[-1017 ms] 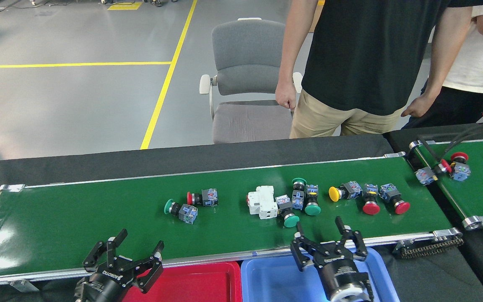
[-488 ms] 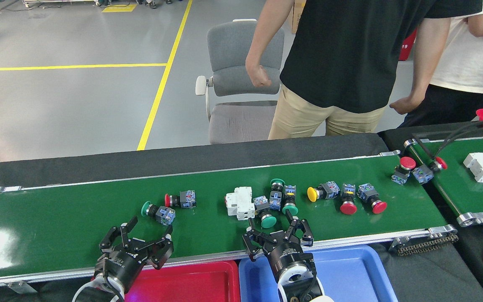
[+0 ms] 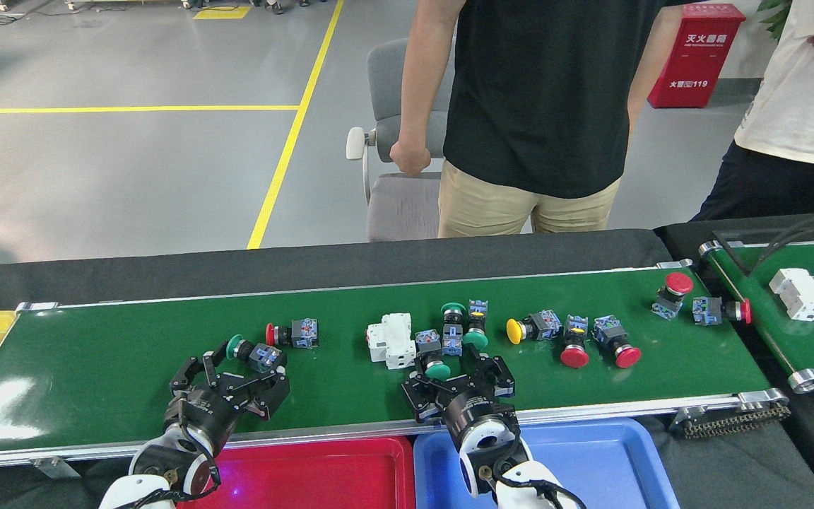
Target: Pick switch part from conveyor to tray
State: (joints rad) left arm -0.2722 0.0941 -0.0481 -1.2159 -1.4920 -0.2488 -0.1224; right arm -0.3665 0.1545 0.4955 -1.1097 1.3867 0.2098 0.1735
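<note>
Between the fingers of the right end effector (image 3: 458, 375) (closing), the green-capped switch part (image 3: 432, 357) is lying, its long axis pointing toward it.

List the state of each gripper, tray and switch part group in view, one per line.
left gripper: open, over the conveyor, just short of a green switch part.
right gripper: closing, fingers around a green switch part.
red tray: no parts visible inside.
blue tray: no parts visible inside.
white breaker block: lying on the belt.
red switch parts: all but one lying on their sides, untouched.
</note>
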